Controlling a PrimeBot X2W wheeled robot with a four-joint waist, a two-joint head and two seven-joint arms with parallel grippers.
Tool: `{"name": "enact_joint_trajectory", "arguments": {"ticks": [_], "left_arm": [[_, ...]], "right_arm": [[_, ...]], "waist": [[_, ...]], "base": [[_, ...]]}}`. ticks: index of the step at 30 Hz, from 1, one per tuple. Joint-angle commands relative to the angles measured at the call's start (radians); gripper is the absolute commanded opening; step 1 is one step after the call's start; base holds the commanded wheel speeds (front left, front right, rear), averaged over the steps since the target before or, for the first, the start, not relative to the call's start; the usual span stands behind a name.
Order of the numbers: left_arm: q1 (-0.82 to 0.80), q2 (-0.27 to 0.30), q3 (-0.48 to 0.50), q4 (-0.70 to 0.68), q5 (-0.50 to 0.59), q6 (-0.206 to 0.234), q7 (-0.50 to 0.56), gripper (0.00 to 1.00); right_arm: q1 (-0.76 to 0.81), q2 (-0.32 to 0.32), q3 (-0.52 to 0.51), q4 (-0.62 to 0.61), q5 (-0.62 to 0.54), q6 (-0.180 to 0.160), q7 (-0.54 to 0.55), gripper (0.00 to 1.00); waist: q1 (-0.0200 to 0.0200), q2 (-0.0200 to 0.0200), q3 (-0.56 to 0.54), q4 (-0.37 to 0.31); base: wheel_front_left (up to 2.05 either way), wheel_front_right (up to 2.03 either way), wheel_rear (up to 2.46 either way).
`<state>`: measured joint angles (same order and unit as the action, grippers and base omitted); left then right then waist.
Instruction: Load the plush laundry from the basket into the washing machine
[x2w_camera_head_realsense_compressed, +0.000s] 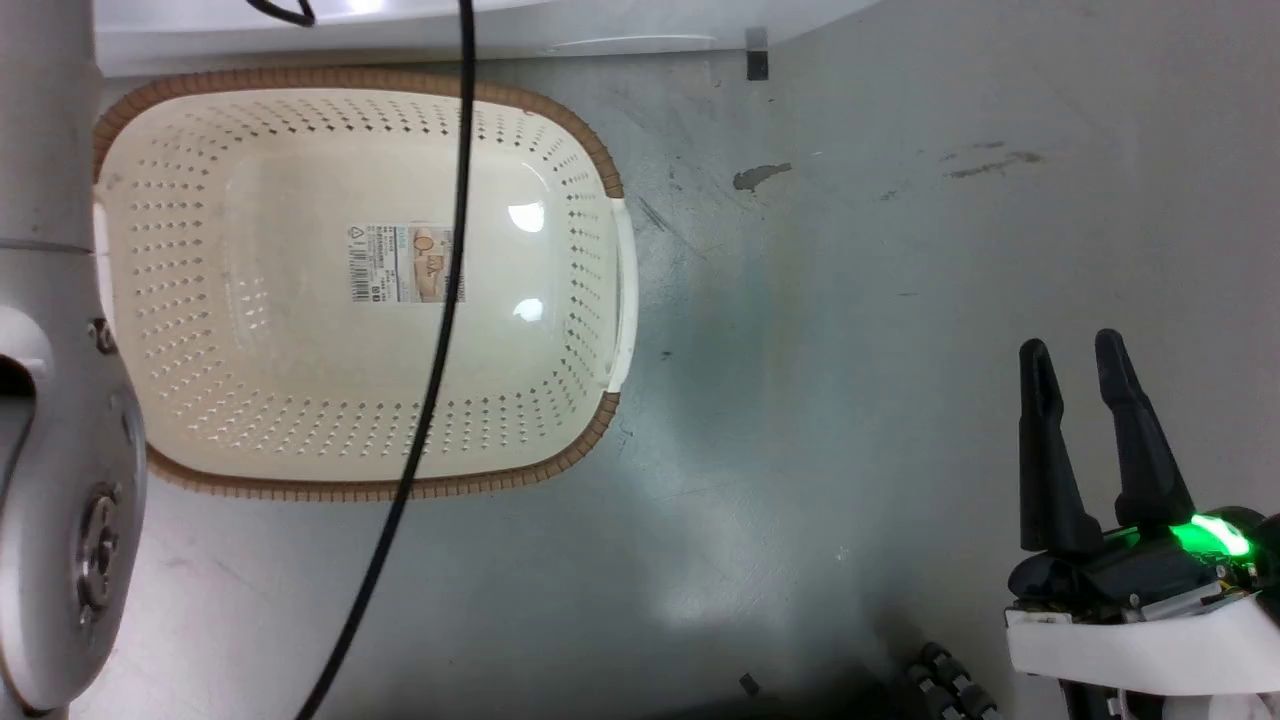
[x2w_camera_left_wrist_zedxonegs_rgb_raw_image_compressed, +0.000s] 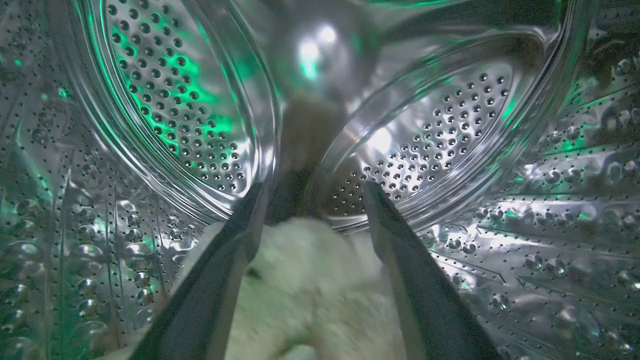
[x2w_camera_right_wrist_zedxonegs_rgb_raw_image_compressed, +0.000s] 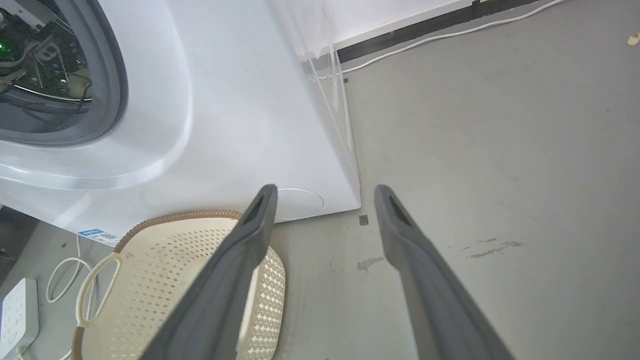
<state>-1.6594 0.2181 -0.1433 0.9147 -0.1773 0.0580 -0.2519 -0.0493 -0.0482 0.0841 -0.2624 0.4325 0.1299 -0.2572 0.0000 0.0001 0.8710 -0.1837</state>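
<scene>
The cream basket (x2w_camera_head_realsense_compressed: 300, 400) with its brown rim sits on the floor with nothing in it, its label sticker (x2w_camera_head_realsense_compressed: 405, 264) showing on the bottom; it is also low left in the right wrist view (x2w_camera_right_wrist_zedxonegs_rgb_raw_image_compressed: 150, 280). Inside the shiny perforated drum (x2w_camera_left_wrist_zedxonegs_rgb_raw_image_compressed: 190, 100) my left gripper (x2w_camera_left_wrist_zedxonegs_rgb_raw_image_compressed: 312, 192) is open, and the fluffy cream plush toy (x2w_camera_left_wrist_zedxonegs_rgb_raw_image_compressed: 310, 285) lies on the drum floor between and below its fingers. My right gripper (x2w_camera_head_realsense_compressed: 1075, 355) hangs open over bare floor, right of the basket. The white washing machine (x2w_camera_right_wrist_zedxonegs_rgb_raw_image_compressed: 225, 110) stands behind the basket, its grey gasket (x2w_camera_right_wrist_zedxonegs_rgb_raw_image_compressed: 117, 75) at upper left.
My pale left arm (x2w_camera_head_realsense_compressed: 50, 400) runs down the head view's left edge, and a black cable (x2w_camera_head_realsense_compressed: 440, 300) crosses over the basket. A white power strip (x2w_camera_right_wrist_zedxonegs_rgb_raw_image_compressed: 17, 310) and looped white cord (x2w_camera_right_wrist_zedxonegs_rgb_raw_image_compressed: 85, 280) lie left of the basket. Grey floor (x2w_camera_right_wrist_zedxonegs_rgb_raw_image_compressed: 500, 150) spreads to the right.
</scene>
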Motion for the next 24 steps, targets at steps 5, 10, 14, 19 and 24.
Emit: {"name": "enact_joint_trajectory", "arguments": {"ticks": [5,10,14,19,24], "left_arm": [[-0.005,-0.02,-0.006,0.023,-0.011,-0.009,-0.007,1.0],[0.037,-0.049,-0.031,0.042,-0.005,-0.017,-0.009,1.0],[0.103,-0.069,-0.054,0.039,0.003,-0.024,-0.01,1.0],[0.171,-0.084,-0.065,0.029,0.007,-0.021,-0.01,1.0],[0.248,-0.106,-0.061,0.021,-0.009,-0.014,-0.01,1.0]], "right_arm": [[-0.016,-0.002,-0.014,0.002,-0.006,0.001,-0.004,1.0],[-0.023,-0.002,-0.029,0.004,-0.018,0.001,-0.004,1.0],[-0.025,-0.002,-0.033,0.011,-0.03,0.001,-0.005,1.0],[-0.022,-0.002,-0.036,0.02,-0.039,0.001,-0.005,1.0],[-0.017,-0.002,-0.046,0.032,-0.042,0.001,-0.005,1.0]], "waist": [[0.0,-0.0001,-0.01,0.025],[0.0,-0.0001,-0.039,0.054],[0.0,-0.0001,-0.086,0.076],[0.0,-0.0001,-0.137,0.091],[0.0,-0.0001,-0.202,0.103]], "base": [[0.0,0.0,0.0],[0.0,0.0,0.0],[0.0,0.0,0.0],[0.0,0.0,0.0],[0.0,0.0,0.0]]}}
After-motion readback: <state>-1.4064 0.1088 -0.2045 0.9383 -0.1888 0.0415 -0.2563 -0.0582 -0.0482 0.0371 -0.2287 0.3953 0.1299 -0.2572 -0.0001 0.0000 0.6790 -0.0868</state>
